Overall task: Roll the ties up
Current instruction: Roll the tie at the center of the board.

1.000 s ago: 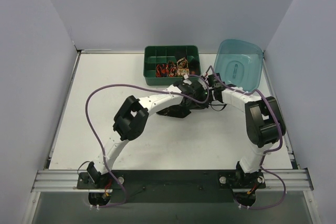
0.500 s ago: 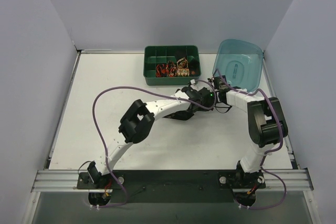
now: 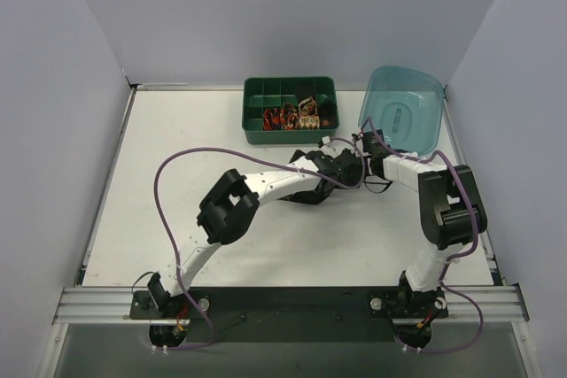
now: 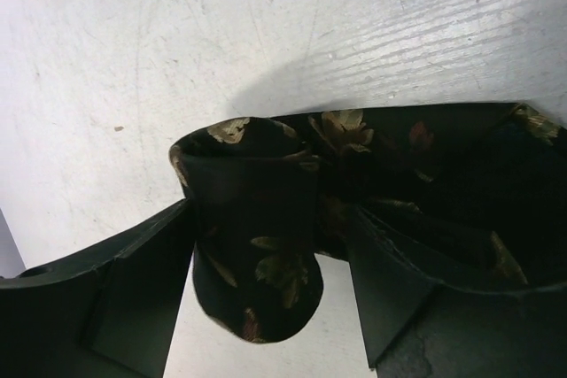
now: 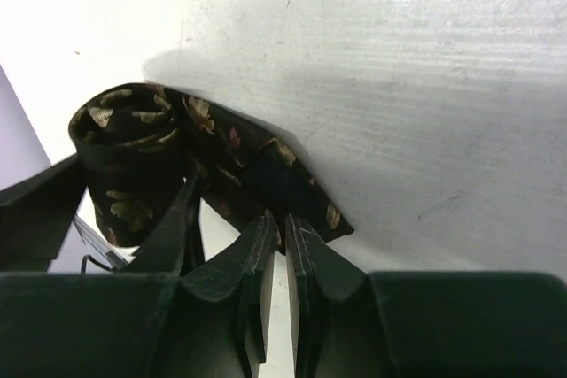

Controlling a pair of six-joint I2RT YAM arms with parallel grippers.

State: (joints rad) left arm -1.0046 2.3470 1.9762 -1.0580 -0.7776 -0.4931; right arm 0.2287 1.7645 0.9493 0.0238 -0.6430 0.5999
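A black tie with gold leaf motifs lies on the white table, rolled into a coil (image 4: 257, 254) at one end. My left gripper (image 4: 270, 214) stands open around that coil, with a gap at its right finger (image 4: 399, 289). In the right wrist view the coil (image 5: 133, 157) sits at the left and its flat tail (image 5: 297, 188) runs to my right gripper (image 5: 282, 219), whose jaws are almost together on the tail's edge. From above, both grippers meet just below the tray, and the tie's dark wide part (image 3: 301, 194) shows under the left arm. Other rolled ties (image 3: 285, 118) sit in the tray.
A dark green compartment tray (image 3: 290, 82) stands at the back middle. A translucent teal tub (image 3: 403, 117) leans at the back right. Purple cables loop from both arms. Grey walls close in the table on three sides.
My left gripper has opened around the coil, and the left arm has shifted right. The right gripper has also shifted right.
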